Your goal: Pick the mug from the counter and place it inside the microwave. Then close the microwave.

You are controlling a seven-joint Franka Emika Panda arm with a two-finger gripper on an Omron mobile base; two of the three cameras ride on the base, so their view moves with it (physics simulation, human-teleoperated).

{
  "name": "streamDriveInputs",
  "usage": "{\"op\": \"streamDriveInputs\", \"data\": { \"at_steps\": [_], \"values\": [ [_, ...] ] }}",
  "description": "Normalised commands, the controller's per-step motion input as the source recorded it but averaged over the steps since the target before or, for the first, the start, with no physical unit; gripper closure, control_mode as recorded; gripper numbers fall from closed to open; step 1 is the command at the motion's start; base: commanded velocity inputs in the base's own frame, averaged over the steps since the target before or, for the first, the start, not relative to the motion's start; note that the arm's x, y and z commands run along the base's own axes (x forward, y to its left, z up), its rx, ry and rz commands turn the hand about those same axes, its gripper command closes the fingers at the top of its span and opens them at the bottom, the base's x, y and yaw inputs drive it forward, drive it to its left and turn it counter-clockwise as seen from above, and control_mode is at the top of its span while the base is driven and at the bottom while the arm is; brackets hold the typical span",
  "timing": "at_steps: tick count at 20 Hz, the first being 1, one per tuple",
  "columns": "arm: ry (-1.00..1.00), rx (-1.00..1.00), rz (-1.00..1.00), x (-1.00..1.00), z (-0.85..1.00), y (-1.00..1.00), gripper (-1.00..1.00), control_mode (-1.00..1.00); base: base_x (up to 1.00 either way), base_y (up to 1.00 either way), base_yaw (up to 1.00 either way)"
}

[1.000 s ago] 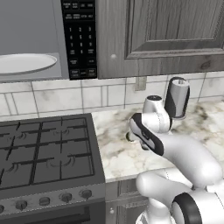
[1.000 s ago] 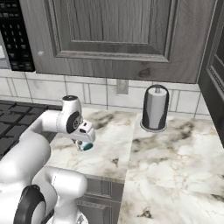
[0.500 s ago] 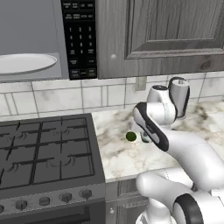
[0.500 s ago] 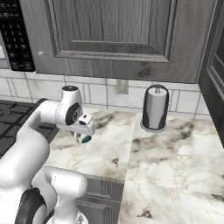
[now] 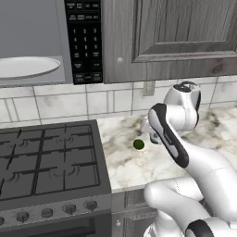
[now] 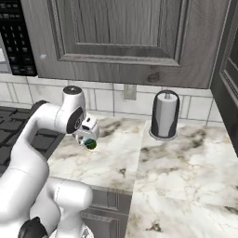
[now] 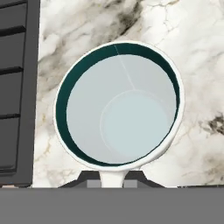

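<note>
In the hand view the mug (image 7: 118,113) is seen from above: pale inside, teal wall, light rim, with its handle down between my fingertips. My gripper (image 7: 113,177) is shut on that handle. From the right base view the gripper (image 6: 86,135) holds the mug (image 6: 87,141) a little above the counter (image 6: 176,162), just right of the stove. The marble counter (image 5: 125,162) lies below my forearm, which hides the hand in the left base view. Up at the left, the microwave (image 5: 85,41) stands open, its white round plate (image 5: 23,67) showing.
A small dark green round object (image 5: 138,144) lies on the counter close under the mug. The black stove (image 5: 46,157) is at the left, and its edge (image 7: 15,87) lies beside the mug. A paper towel roll (image 6: 165,116) stands by the wall. Grey cabinets (image 6: 121,32) hang overhead.
The hand has risen with the mug, lifting it off the counter. The elbow has swung up, and the green round object has come into sight in the left base view.
</note>
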Motion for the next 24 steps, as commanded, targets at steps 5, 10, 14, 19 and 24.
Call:
{"op": "streamDriveInputs", "data": {
  "at_steps": [5, 10, 14, 19, 24],
  "values": [
    [-0.07, 0.00, 0.02, -0.49, 0.69, 0.14, 1.00, -1.00, 0.00, 0.00, 0.00],
    [0.00, 0.00, 0.05, -0.39, 0.63, 0.12, 1.00, -1.00, 0.00, 0.00, 0.00],
    [-0.01, 0.00, 0.04, -0.45, 0.54, 0.07, 1.00, -1.00, 0.00, 0.00, 0.00],
    [-0.03, 0.00, 0.01, -0.24, 0.38, 0.01, 1.00, -1.00, 0.00, 0.00, 0.00],
    [-0.01, 0.00, 0.00, -0.04, 0.06, 0.00, 1.00, -1.00, 0.00, 0.00, 0.00]
  ]
}}
